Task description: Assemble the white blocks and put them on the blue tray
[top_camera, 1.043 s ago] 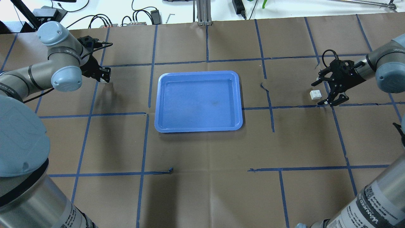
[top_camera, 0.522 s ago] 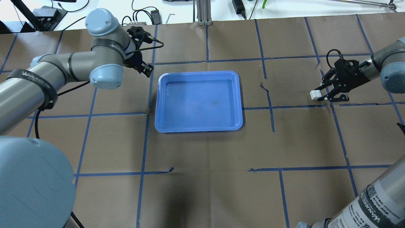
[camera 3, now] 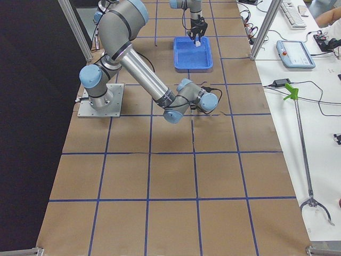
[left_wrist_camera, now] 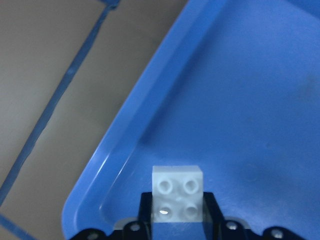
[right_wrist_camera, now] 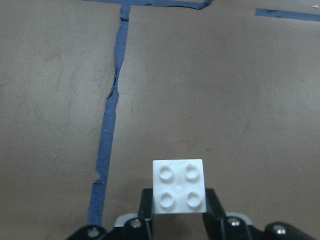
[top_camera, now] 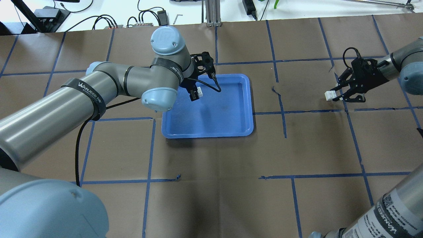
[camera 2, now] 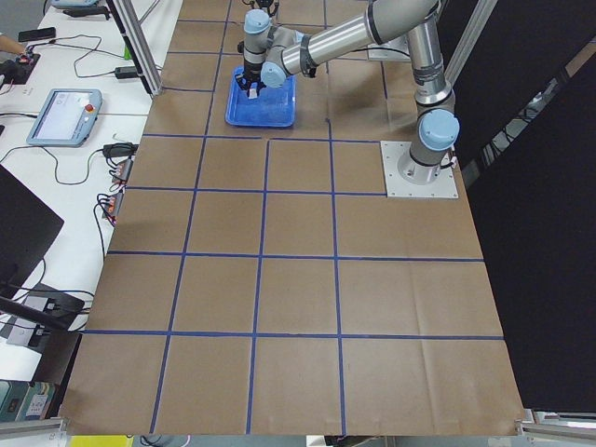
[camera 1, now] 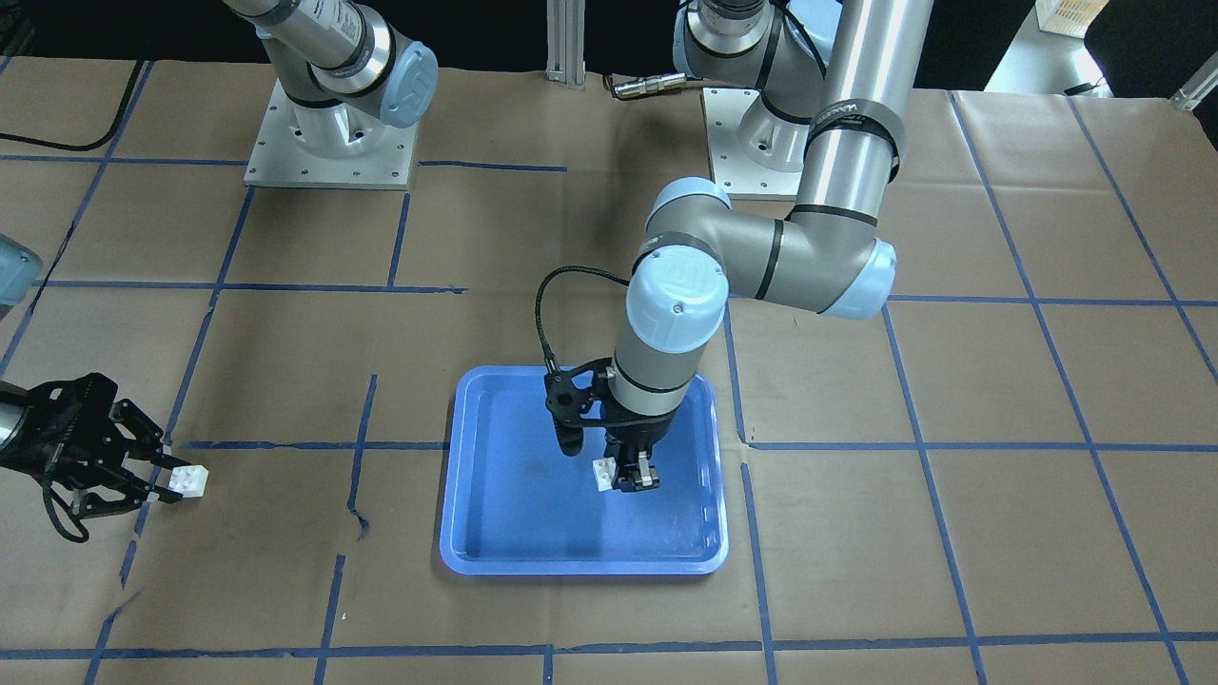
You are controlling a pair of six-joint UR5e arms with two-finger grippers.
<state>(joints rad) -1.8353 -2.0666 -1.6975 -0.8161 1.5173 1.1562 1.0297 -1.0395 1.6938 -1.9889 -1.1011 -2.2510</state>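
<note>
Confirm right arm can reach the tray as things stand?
Probably yes. Between the right gripper, shut on the right block, and the tray only taped paper shows. The left gripper holds the left block over the tray's opposite side.

Two white blocks were out there: first white block [top_camera: 199,92], second white block [top_camera: 329,95]. One blue tray [top_camera: 208,134], just the one. Two arms, left arm [top_camera: 99,89] and right arm [top_camera: 406,66]; two pincers, left pincer [top_camera: 195,95] and right pincer [top_camera: 334,96]. One counter [top_camera: 214,185].
</note>
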